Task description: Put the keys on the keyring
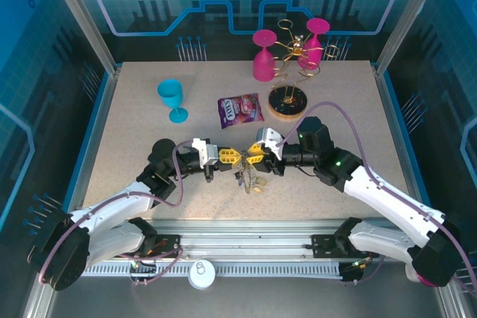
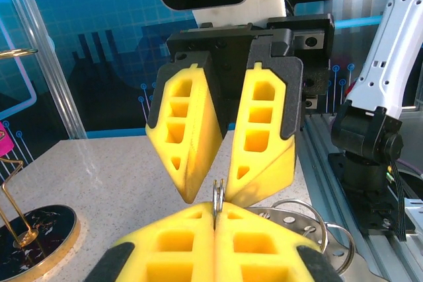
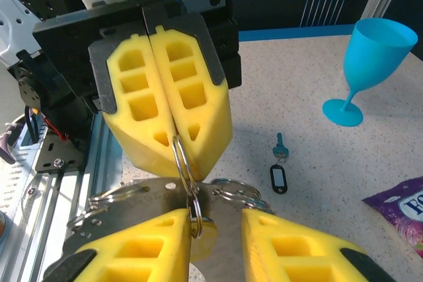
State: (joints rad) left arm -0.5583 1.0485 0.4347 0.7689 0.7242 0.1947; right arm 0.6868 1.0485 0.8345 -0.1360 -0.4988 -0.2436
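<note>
A: How are the 2 grippers seen?

B: The left gripper [image 2: 216, 208] is pressed together, and the thin metal keyring [image 3: 183, 163] is pinched edge-on at its fingertips. The right gripper [image 3: 217, 219] is spread, with that ring passing between its fingers, just beside 1 of them.

A: Where are the keys found?

B: A bunch [image 1: 252, 182] is seen hanging under the meeting grippers. A black-tagged blue key [image 3: 281, 143] is left lying on the table [image 1: 134, 154].
</note>
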